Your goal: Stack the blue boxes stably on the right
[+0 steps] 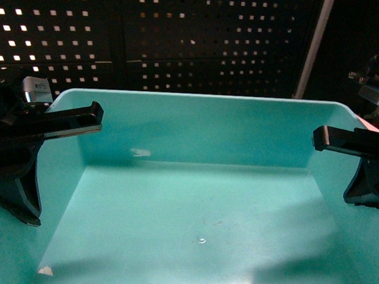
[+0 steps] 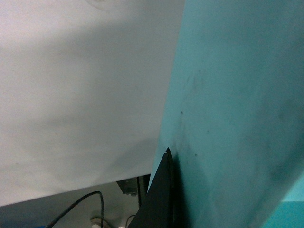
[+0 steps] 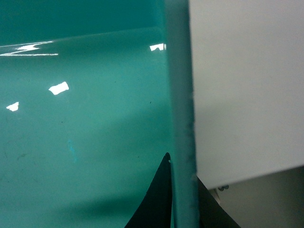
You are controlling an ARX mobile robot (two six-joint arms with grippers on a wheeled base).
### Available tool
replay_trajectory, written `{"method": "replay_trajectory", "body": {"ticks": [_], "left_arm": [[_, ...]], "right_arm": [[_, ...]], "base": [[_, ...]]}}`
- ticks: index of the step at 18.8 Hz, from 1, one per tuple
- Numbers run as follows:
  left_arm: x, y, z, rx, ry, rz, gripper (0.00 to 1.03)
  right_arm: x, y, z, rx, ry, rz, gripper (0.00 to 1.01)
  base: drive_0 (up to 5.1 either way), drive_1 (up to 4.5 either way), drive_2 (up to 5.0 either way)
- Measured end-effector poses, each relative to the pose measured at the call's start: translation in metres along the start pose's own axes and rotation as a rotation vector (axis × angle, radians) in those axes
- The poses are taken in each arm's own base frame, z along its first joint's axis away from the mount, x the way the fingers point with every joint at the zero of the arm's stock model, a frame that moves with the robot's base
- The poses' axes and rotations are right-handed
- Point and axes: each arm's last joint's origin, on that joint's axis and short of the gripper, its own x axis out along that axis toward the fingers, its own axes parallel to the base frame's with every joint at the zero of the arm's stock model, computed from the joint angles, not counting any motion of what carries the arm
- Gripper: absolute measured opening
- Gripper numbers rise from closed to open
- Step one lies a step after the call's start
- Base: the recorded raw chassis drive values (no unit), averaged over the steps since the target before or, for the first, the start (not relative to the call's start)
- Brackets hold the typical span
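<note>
A turquoise open-top bin (image 1: 203, 127), one of the blue boxes, fills the head view close to the camera, and its inside is empty. My left gripper (image 1: 62, 118) clamps the bin's left wall, one black finger inside and the other outside. The left wrist view shows the outer finger (image 2: 159, 199) flat against the turquoise wall (image 2: 228, 118); the inner finger is hidden. My right gripper (image 1: 343, 148) clamps the right wall. In the right wrist view the right gripper (image 3: 180, 164) has a finger on either side of the rim (image 3: 183, 95).
A black pegboard wall (image 1: 183, 38) stands behind the bin, with a pale slanted pole (image 1: 314, 46) at the right. A white tabletop (image 2: 71, 95) lies below the bin on the left, and the tabletop (image 3: 247, 85) on the right. A black cable (image 2: 76, 204) hangs past the table's edge.
</note>
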Motion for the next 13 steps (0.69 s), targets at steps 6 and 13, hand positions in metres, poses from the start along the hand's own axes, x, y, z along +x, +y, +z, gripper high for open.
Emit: {"method": "replay_trajectory", "body": {"ticks": [6, 13], "left_arm": [[-0.0004, -0.0009, -0.0005, 0.004, -0.002, -0.001, 0.02], [-0.0004, -0.0032, -0.0019, 0.012, 0.001, -0.002, 0.02]], "right_arm": [[0.0, -0.0002, -0.0001, 0.0, 0.001, -0.001, 0.02], [-0.001, -0.0027, 0.0003, 0.006, 0.0, -0.015, 0.02]], "base": [[2.2, -6.28, -0.6], [0.8, -3.08, -0.1]]}}
